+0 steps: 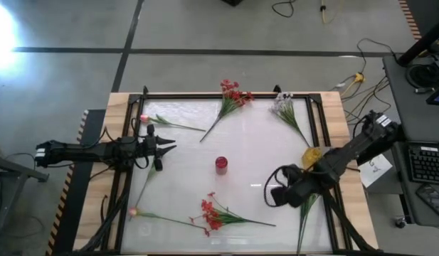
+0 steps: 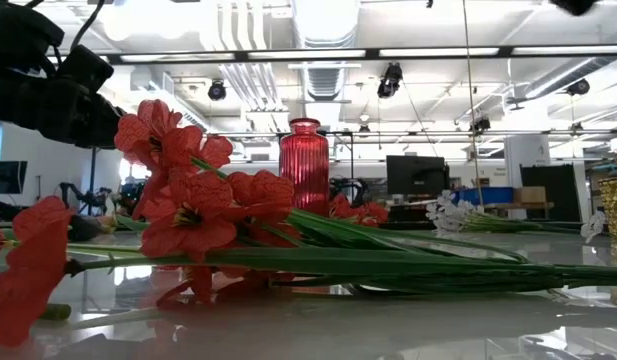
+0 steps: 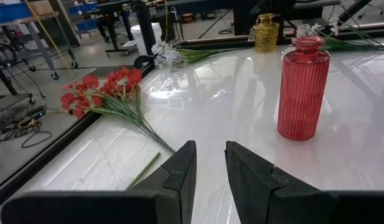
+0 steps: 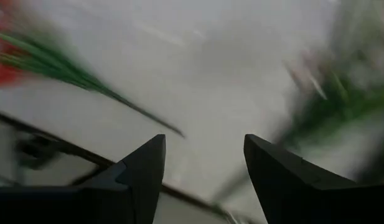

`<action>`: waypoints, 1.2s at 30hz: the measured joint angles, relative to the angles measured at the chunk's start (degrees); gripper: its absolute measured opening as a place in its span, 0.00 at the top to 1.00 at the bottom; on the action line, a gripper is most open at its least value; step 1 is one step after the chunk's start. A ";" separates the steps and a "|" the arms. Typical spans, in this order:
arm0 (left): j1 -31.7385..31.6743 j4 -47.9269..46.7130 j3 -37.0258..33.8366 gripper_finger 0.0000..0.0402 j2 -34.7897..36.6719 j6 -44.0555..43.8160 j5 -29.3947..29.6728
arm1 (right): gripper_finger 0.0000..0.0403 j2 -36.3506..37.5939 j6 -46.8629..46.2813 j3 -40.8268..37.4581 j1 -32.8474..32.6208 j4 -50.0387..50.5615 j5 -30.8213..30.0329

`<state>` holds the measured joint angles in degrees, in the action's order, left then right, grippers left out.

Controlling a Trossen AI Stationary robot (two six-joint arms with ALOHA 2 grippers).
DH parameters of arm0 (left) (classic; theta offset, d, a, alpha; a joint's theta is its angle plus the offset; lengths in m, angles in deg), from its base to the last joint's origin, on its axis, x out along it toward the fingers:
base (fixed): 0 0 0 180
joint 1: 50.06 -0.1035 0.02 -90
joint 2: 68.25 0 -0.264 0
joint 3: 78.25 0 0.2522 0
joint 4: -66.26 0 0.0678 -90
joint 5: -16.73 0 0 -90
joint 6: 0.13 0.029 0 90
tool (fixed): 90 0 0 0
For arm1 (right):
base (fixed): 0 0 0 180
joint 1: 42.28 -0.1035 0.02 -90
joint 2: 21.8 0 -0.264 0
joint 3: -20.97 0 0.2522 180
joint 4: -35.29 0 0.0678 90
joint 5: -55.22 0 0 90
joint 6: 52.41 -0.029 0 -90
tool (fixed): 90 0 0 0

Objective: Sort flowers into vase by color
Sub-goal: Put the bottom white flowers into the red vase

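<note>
A red vase stands upright at the table's middle, and a gold vase stands to its right. Red flowers lie flat at the far edge and near the front edge. A white spray lies at the far right. Pink buds lie at the left and at the front left. My right gripper hangs open above the table between the front red spray and a green stalk, pointing steeply down, with nothing between its fingers. My left gripper waits at the left, level, open by a narrow gap.
A black frame runs around the white table top. The gold vase stands close behind my right arm. Bare white surface lies between the red vase and my left gripper. Cables and a desk with a keyboard are beyond the right edge.
</note>
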<state>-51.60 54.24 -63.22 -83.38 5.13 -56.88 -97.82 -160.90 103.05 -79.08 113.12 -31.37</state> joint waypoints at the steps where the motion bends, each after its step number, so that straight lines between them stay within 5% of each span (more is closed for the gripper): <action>1: -0.01 0.00 0.00 0.81 0.00 0.00 -0.02 | 0.48 -1.32 -1.56 0.72 -0.94 1.64 3.07; 6: -0.02 0.00 -0.02 0.81 0.00 0.00 0.00 | 0.48 -4.89 -9.56 -0.65 -6.31 2.70 11.65; 12: 0.00 -0.01 0.00 0.81 -0.09 0.00 -0.01 | 0.48 -4.57 -16.31 -11.17 -8.72 -8.55 10.13; 23: 0.00 -0.02 0.00 0.81 -0.22 0.00 -0.02 | 0.50 -6.52 -18.21 -21.42 -7.69 -13.98 7.49; 36: 0.00 0.00 -0.01 0.81 -0.26 0.00 0.00 | 0.84 -11.51 -20.17 -21.07 -6.28 -20.76 4.30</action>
<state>-51.60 54.24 -63.23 -83.65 5.12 -56.88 -109.33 -181.07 81.98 -85.36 92.37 -27.08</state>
